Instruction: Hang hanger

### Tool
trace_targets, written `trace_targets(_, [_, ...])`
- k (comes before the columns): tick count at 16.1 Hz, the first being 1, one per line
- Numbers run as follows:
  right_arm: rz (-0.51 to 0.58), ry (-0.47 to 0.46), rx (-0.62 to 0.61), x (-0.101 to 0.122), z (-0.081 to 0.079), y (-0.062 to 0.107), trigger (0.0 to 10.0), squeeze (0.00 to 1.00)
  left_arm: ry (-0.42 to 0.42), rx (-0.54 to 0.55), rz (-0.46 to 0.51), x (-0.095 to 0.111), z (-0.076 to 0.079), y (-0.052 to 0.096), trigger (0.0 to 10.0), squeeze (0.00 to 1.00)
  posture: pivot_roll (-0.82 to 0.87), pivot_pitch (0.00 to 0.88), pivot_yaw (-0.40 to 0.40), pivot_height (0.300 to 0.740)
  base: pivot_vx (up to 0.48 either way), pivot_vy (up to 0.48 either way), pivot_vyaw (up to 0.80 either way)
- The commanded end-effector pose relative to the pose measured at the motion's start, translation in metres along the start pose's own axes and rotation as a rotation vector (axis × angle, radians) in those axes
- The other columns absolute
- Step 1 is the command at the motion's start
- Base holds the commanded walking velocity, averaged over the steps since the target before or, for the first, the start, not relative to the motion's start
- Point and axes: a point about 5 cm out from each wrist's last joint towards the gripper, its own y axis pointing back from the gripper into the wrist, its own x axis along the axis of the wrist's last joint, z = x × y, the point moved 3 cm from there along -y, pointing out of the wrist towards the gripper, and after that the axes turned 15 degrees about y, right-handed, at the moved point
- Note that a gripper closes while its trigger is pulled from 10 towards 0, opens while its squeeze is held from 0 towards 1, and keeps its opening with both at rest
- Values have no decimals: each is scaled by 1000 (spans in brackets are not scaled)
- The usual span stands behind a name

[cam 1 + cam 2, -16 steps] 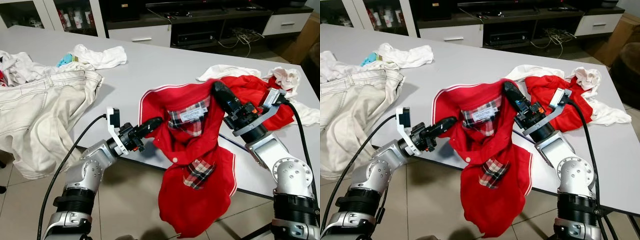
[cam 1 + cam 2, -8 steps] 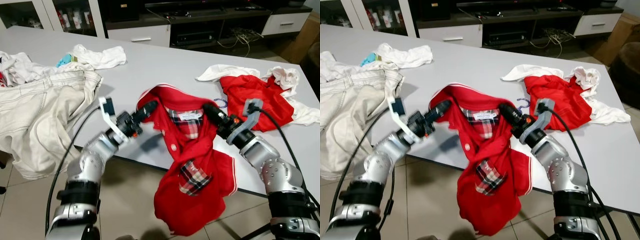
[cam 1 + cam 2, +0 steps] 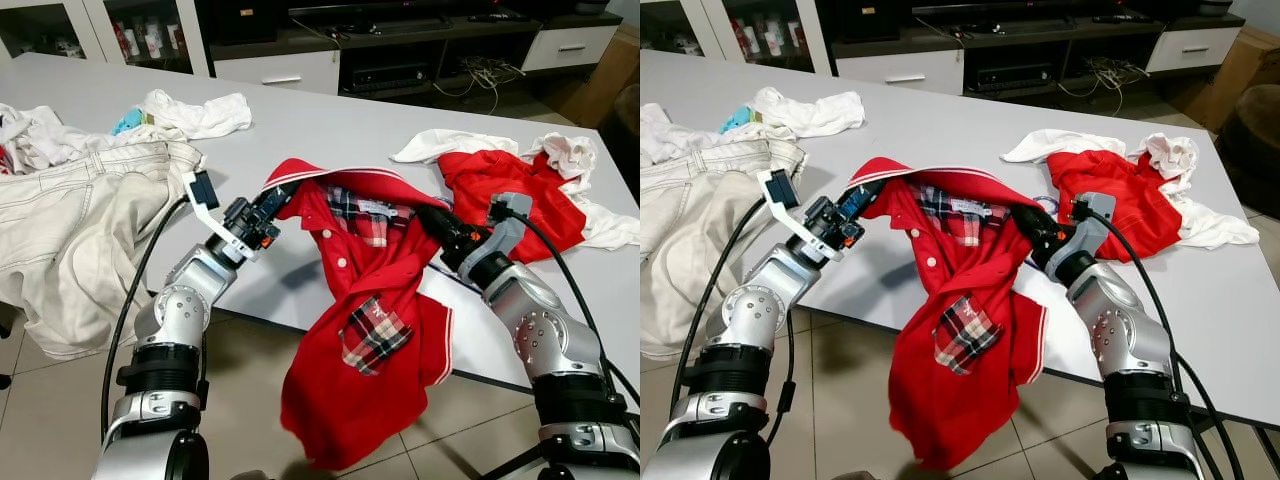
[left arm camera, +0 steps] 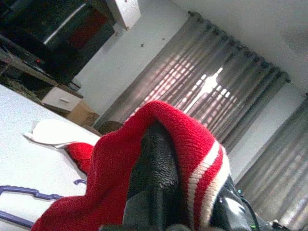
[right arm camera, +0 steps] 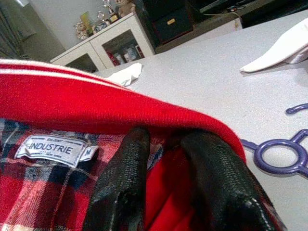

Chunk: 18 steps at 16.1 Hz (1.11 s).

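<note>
Grey table (image 3: 330, 120) spans the left eye view, with beige jeans (image 3: 80, 210) at nine o'clock and a red shirt (image 3: 365, 300) draped over its near edge. Left gripper (image 3: 275, 200) clamps the collar at ten o'clock of the shirt; right gripper (image 3: 432, 222) has its fingers apart under it at two o'clock. Right wrist view shows two black fingers (image 5: 125, 183) standing apart with red fabric between them, and a purple hanger (image 5: 276, 154) lying on the table just beyond. Left wrist view shows the hanger's end to the left of the raised collar.
</note>
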Motion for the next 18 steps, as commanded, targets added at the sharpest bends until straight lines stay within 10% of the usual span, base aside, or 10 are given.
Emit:
trace_targets(1, [35,17,23,8,-2,0,10000,561,-7,-17,35,9,4,-2,0,0,-64,0,17,740,0,0,0])
trace_targets(2, [68,0,93,14,-13,2,10000,1000,-7,-15,34,9,4,-1,0,0,-64,0,17,740,0,0,0])
trace_targets(7, [76,152,398,24,-67,9,10000,1000,-5,-7,35,8,3,-2,0,0,-67,0,17,740,0,0,0])
trace_targets(8, [85,154,429,26,-72,11,10000,0,-4,-6,37,8,3,-3,0,0,-67,0,16,740,0,0,0])
trace_targets(12, [87,154,482,31,-75,21,10000,0,0,0,56,10,1,-3,0,0,-66,0,14,740,0,0,0])
trace_targets(18, [38,219,246,34,-21,20,10000,0,0,5,67,12,1,-3,0,0,-66,0,13,740,0,0,0])
